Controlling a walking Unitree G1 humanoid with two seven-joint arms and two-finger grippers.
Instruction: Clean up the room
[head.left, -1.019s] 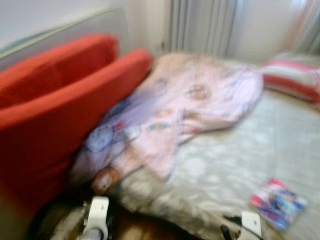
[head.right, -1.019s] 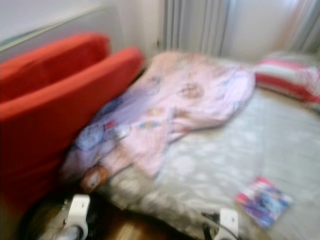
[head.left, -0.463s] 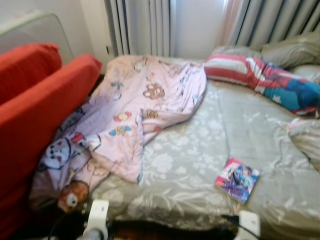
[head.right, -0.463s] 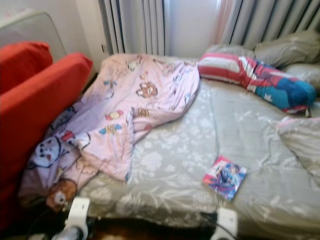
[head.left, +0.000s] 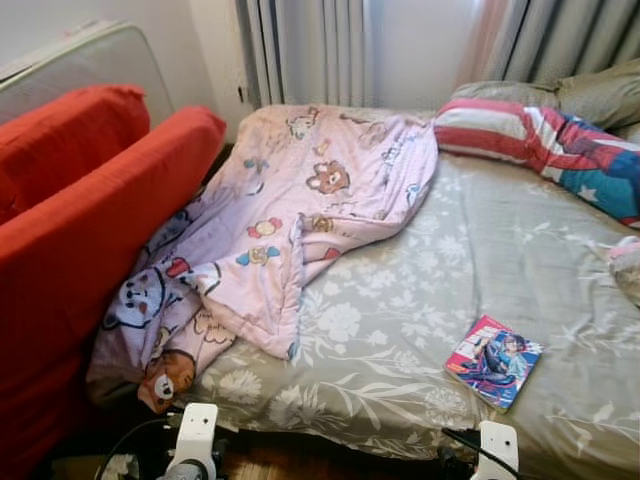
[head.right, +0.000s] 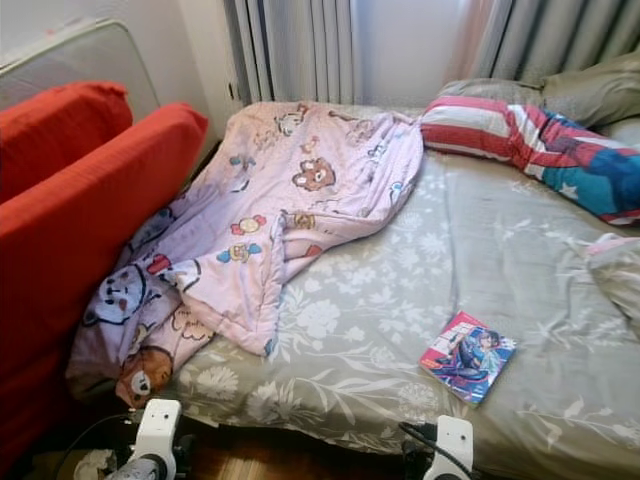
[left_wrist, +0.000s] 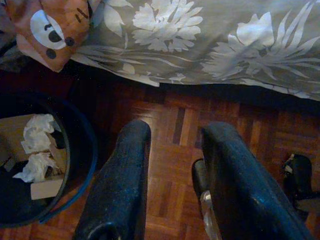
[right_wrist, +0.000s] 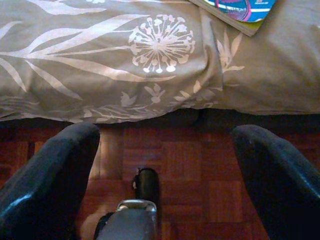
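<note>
Left wrist view: the left gripper (left_wrist: 172, 175) is seen with its fingers narrowly parted and holding nothing above the parquet floor (left_wrist: 170, 130), a dark bin (left_wrist: 75, 165) of crumpled paper at lower left; in the right wrist view the right gripper (right_wrist: 162, 175) is spread wide and empty over the same floor. In the eye views a comic book (head.left: 494, 361) is seen at lower right on the grey floral bed (head.left: 400, 300), well apart from the pink blanket (head.left: 290, 220) bunched at centre left against the red sofa (head.left: 90, 220); a striped pillow (head.left: 530, 140) is seen at upper right.
</note>
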